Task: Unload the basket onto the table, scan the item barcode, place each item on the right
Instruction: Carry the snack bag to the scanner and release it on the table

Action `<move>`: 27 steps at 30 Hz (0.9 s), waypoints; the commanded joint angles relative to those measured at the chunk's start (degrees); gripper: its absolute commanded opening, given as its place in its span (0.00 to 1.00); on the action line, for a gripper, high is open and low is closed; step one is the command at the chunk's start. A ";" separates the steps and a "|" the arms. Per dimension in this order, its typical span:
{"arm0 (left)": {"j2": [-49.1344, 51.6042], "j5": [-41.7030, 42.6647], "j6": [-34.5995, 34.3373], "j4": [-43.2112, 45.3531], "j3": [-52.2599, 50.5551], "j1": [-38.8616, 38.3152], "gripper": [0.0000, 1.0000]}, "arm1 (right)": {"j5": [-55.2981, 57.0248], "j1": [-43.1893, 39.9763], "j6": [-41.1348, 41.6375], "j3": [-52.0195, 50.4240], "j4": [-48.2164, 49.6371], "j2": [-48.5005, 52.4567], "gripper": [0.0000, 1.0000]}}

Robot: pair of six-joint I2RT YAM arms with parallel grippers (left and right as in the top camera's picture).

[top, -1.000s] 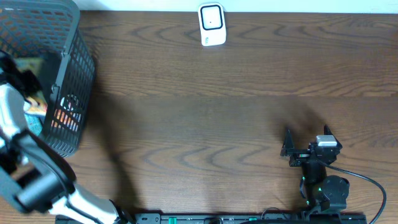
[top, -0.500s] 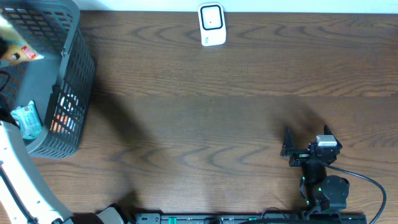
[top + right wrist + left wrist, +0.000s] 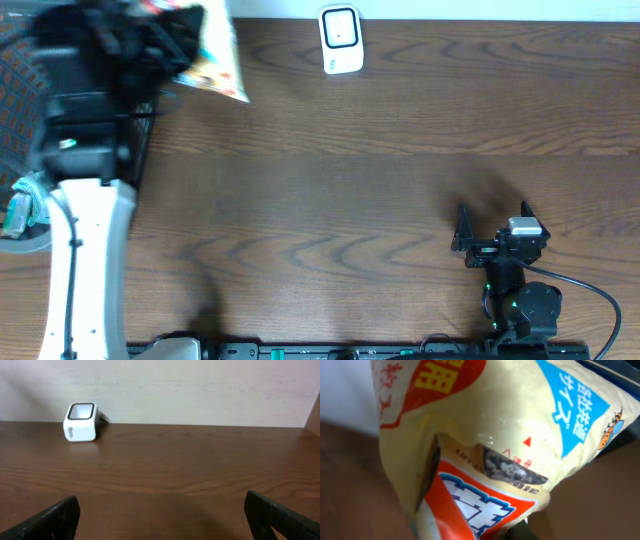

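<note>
My left gripper (image 3: 178, 42) is raised at the back left, shut on the top of a cream snack bag (image 3: 217, 62) with red and blue print. The bag hangs tilted above the table, left of the white barcode scanner (image 3: 340, 40) and apart from it. In the left wrist view the bag (image 3: 490, 435) fills the frame, and one dark fingertip (image 3: 518, 532) shows at its lower edge. No barcode shows on it. My right gripper (image 3: 490, 232) rests open near the front right with nothing in it. From the right wrist the scanner (image 3: 80, 422) stands far off at the back left.
A dark mesh basket (image 3: 14, 70) sits at the table's back left corner, mostly hidden behind my left arm. A teal packet (image 3: 20, 206) shows beside the arm at the left edge. Brown tabletop (image 3: 350, 200) stretches between the two arms.
My left arm has risen out of the basket and swung right toward the scanner, carrying the snack bag. The right arm has not moved.
</note>
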 commanded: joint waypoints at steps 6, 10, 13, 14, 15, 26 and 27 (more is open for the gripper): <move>13.49 -20.98 -0.26 -2.82 0.52 -17.97 0.08 | 0.11 -0.39 -0.83 -0.15 -0.22 -0.24 0.99; 21.92 -21.66 -0.81 -1.38 0.52 -23.10 0.08 | 0.09 -0.39 -0.83 -0.15 -0.22 -0.24 1.00; 26.18 -21.64 -1.40 -1.38 0.52 -25.31 0.08 | 0.09 -0.39 -0.83 -0.15 -0.22 -0.24 0.99; 27.45 -21.64 -1.40 -1.38 0.52 -26.03 0.08 | 0.11 -0.39 -0.83 -0.15 -0.22 -0.24 0.99; 28.46 -21.64 -1.40 -1.38 0.52 -26.60 0.13 | 0.09 -0.39 -0.83 -0.15 -0.22 -0.24 0.99; 28.76 -21.40 0.48 1.81 0.55 -27.56 0.56 | 0.11 -0.39 -0.83 -0.15 -0.22 -0.24 0.99; 27.65 -21.42 0.92 2.32 0.57 -26.82 0.57 | 0.09 -0.39 -0.83 -0.15 -0.22 -0.24 0.99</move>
